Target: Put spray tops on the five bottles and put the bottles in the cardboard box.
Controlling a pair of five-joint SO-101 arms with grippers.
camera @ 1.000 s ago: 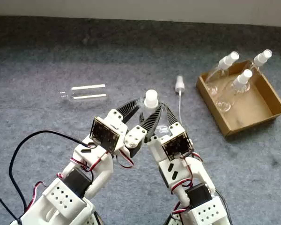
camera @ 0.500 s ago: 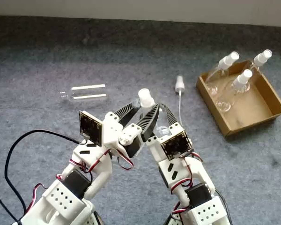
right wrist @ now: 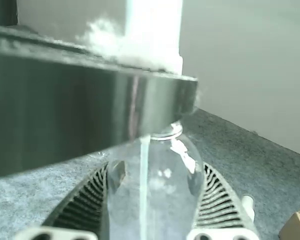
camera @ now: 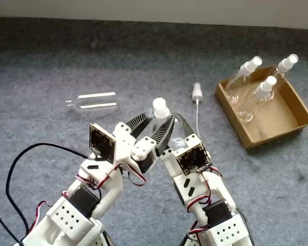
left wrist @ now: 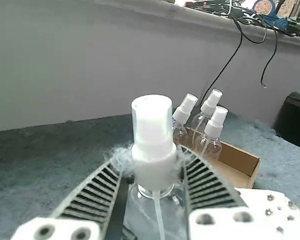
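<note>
A white spray top (camera: 160,108) (left wrist: 151,142) sits on the neck of a clear bottle (camera: 178,142) (right wrist: 150,185), its tube hanging down inside. My left gripper (camera: 161,117) (left wrist: 152,165) is shut on the spray top's collar. Below it, my right gripper (camera: 175,134) (right wrist: 152,190) is shut on the bottle's body and holds it upright above the carpet. A second clear bottle (camera: 92,101) without a top lies far left. A loose spray top (camera: 196,95) lies between the arms and the cardboard box (camera: 277,123) (left wrist: 235,157).
Three capped bottles (camera: 256,95) (left wrist: 210,125) lean in the box's far end at the right. A black cable (camera: 20,164) loops by the left arm's base. Grey carpet covers the table, with a wall along the far edge.
My left wrist has turned, swinging its camera board to the left, and the spray top has shifted slightly left with it. The right arm and the bottle have kept still.
</note>
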